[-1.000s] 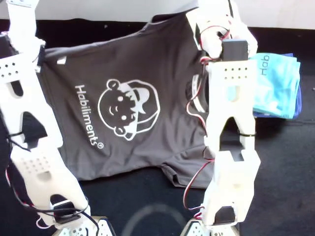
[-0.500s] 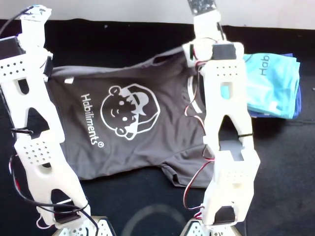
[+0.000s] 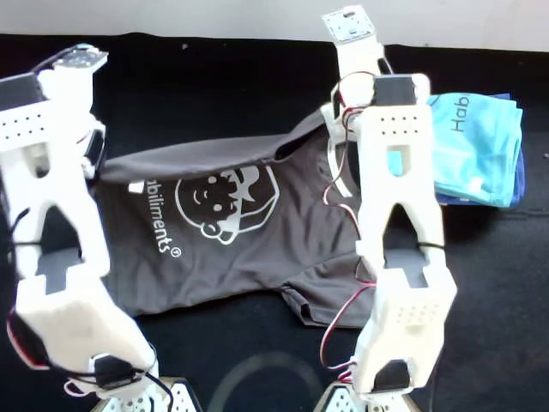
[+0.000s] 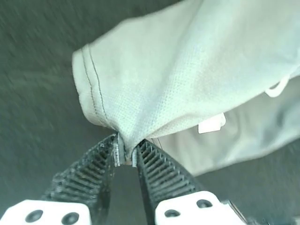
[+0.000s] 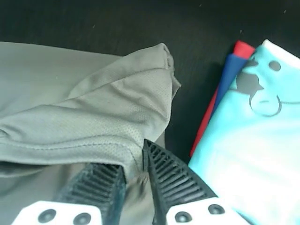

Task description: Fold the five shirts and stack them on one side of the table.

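My left gripper [image 4: 127, 157] is clenched on a hem of the grey shirt [image 3: 240, 257], my right gripper [image 5: 136, 161] on its other corner, the folded stack [image 5: 253, 117] just beside those jaws. I'd carry both across level and together so the fold lands straight.

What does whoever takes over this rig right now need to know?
Grippers: left gripper is shut on a hemmed edge of the grey shirt; right gripper is shut on the same shirt, at the end near the stack.
Things: grey shirt lies print-up on the table, its far edge lifted partly over the print.
Done: the stack beside the right arm has turquoise on top, with blue and red edges under it.
Left: finish folding the grey shirt, add it to the stack, then fold any remaining shirts.
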